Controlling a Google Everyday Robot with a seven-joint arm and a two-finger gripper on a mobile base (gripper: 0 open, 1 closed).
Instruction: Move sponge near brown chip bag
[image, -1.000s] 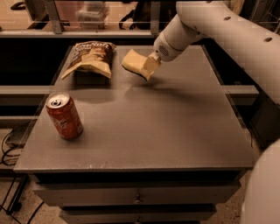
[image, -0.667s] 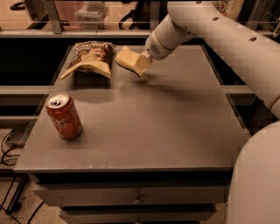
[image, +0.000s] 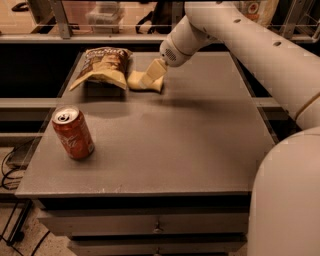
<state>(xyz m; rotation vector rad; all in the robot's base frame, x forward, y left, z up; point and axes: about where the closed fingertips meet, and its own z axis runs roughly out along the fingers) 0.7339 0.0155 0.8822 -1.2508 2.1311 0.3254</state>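
Observation:
The pale yellow sponge (image: 137, 81) lies low at the table's back, right beside the brown chip bag (image: 102, 66), whose right edge it almost touches. My gripper (image: 151, 79) comes down from the upper right on the white arm and is open at the sponge. One cream finger (image: 155, 70) lies across the sponge's right part and hides it. The chip bag lies flat at the back left of the table, dark brown on top and tan below.
A red soda can (image: 73, 133) stands upright at the front left of the grey table (image: 170, 145). My white arm (image: 250, 45) crosses the back right corner. A rail and shelf run behind the table. Drawers sit below its front edge.
My gripper has carried the sponge to the left and down, from mid-back of the table to a spot right beside the chip bag. The can and the bag have not moved.

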